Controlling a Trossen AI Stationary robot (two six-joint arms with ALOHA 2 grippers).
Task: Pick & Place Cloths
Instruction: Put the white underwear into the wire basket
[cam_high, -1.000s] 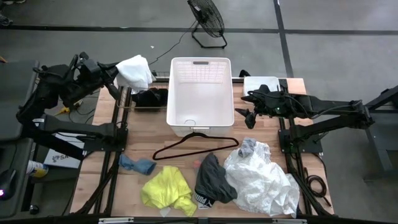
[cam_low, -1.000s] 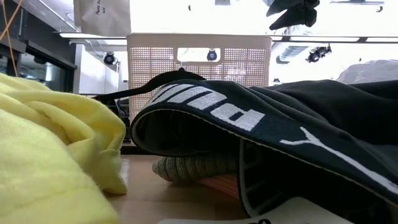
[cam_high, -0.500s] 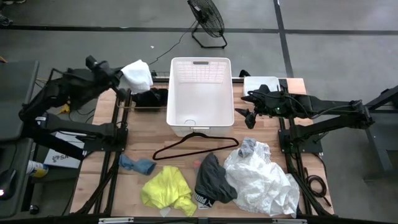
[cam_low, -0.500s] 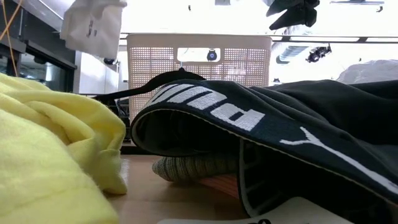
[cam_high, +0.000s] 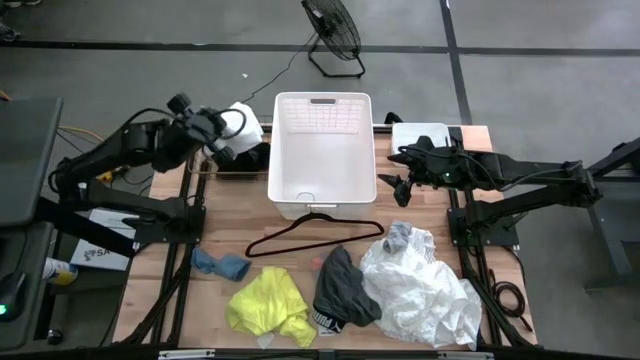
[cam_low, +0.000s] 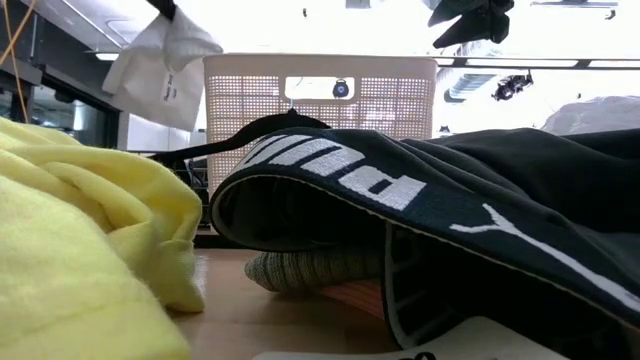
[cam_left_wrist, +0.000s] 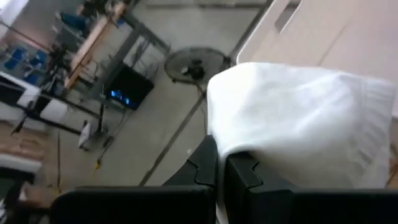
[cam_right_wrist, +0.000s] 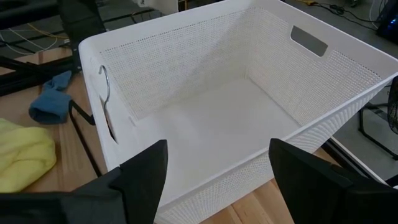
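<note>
My left gripper (cam_high: 222, 128) is shut on a small white cloth (cam_high: 243, 121), in the air just left of the white basket's (cam_high: 322, 205) far left corner. In the low view this cloth (cam_low: 165, 62) hangs tilted. My right gripper (cam_high: 392, 170) hovers open at the basket's right rim, holding nothing. Its fingers (cam_right_wrist: 144, 169) point over the basket's inside. On the near table lie a blue cloth (cam_high: 222, 265), a yellow one (cam_high: 268, 305), a dark grey one (cam_high: 342, 290) and a large white one (cam_high: 425, 292). A black cloth (cam_high: 245, 157) lies left of the basket. My left gripper pinches a bunched part of the small white cloth (cam_left_wrist: 231, 144) between its two shut fingers (cam_left_wrist: 244, 174). How many layers it has cannot be told. The cloth bulges out past the fingertips and hangs slack below them, lifted clear of the table and the basket.
A thin black hanger (cam_high: 310, 235) lies before the basket, its hook (cam_right_wrist: 104, 93) over the near rim. A small grey piece (cam_high: 398, 236) and a pink one (cam_high: 317, 264) lie by the cloths. A white board (cam_high: 420, 134) sits at the far right; a fan (cam_high: 332, 30) stands beyond the table.
My left gripper has swung toward the table's right, to the basket's far left corner, sinking a little and rolling its wrist. It stays shut on the white cloth, which has travelled with it and now hangs tilted.
</note>
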